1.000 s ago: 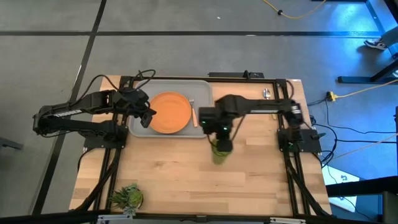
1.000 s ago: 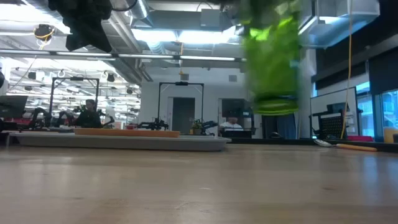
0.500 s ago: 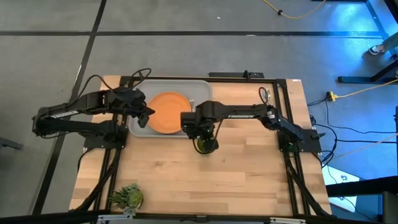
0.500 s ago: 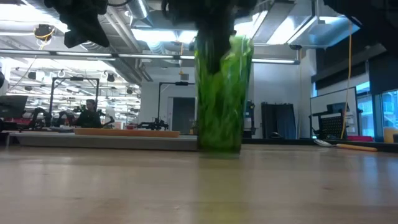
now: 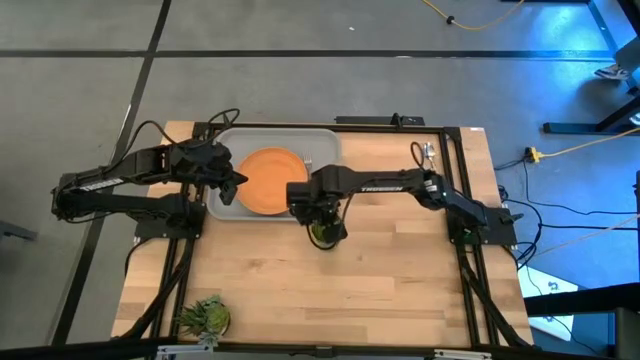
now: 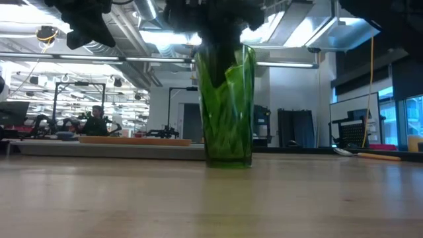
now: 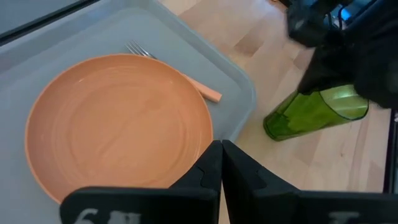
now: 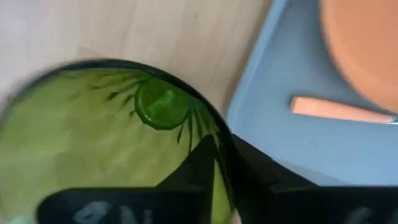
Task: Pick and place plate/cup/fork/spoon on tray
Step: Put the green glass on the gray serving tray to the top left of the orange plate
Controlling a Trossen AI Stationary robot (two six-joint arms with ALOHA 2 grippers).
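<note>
The green ribbed cup stands upright on the wooden table, just off the near right corner of the grey tray. My right gripper comes down on it from above, shut on its wall. The orange plate lies on the tray, and the fork lies beside it toward the right. The spoon lies at the table's far right. My left gripper hovers over the tray's left part, shut on nothing. My right gripper holds the cup's rim on the side toward the tray. One finger is inside the cup and the other outside, with the wall between them. The fingers point down from above. The cup is upright with its base on the table.
A spiky green plant-like object sits at the near left corner. The near half of the wooden table lies open in front of the cup. The tray's raised rim is close beside the cup.
My right gripper has gone down and toward the table's left edge with the cup, turning about its own axis. The cup, lifted clear a second ago, now stands on the table beside the tray.
</note>
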